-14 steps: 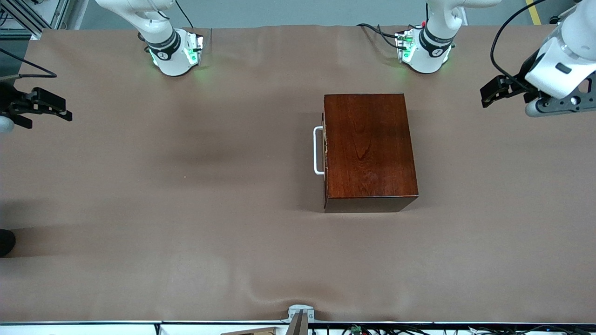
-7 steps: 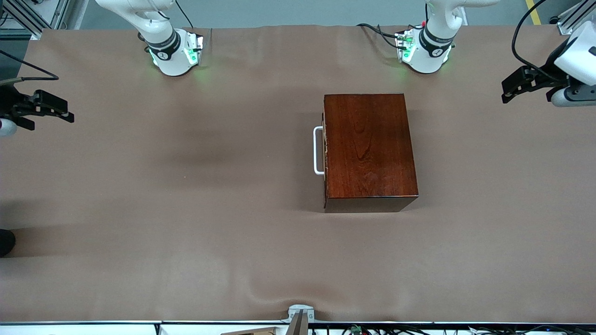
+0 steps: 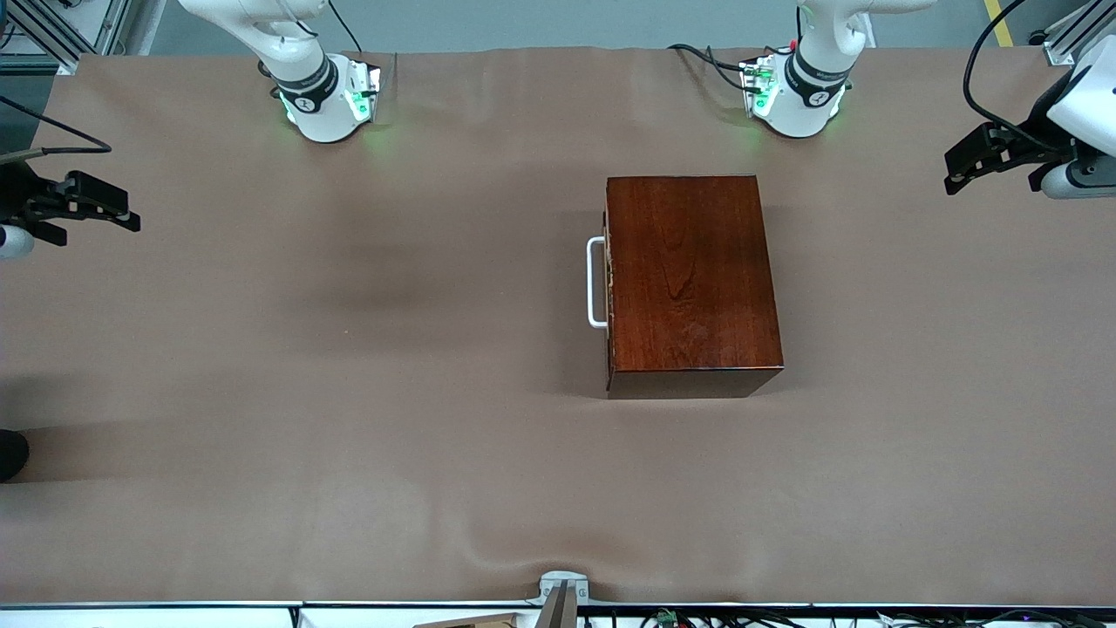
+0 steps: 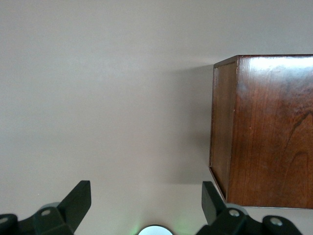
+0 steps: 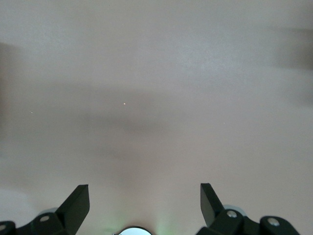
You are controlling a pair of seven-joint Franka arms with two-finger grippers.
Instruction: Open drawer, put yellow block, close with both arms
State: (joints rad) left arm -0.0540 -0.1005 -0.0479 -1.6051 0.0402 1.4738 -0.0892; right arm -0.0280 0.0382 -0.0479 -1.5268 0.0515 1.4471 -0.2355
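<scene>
The dark mahogany box (image 3: 689, 279) stands mid-table, nearer the left arm's base. Its drawer is pushed in flush, and the white bar handle (image 3: 595, 282) faces the right arm's end of the table. The yellow block is out of view. My left gripper (image 3: 990, 170) hangs open over the left arm's end of the table, apart from the box. In the left wrist view, the left gripper (image 4: 146, 196) is empty and a plain side of the box (image 4: 264, 127) shows. My right gripper (image 3: 96, 228) hangs open over the right arm's end of the table; in its wrist view the right gripper (image 5: 145, 196) holds nothing.
A brown cloth (image 3: 349, 392) covers the whole table, with a few low wrinkles near the front edge. A small metal bracket (image 3: 562, 589) sits at the middle of that edge. The two green-lit arm bases (image 3: 327, 100) stand along the edge farthest from the front camera.
My left gripper has drawn back from the box toward the left arm's end of the table. The right gripper has barely shifted. The box and drawer have stayed as they were.
</scene>
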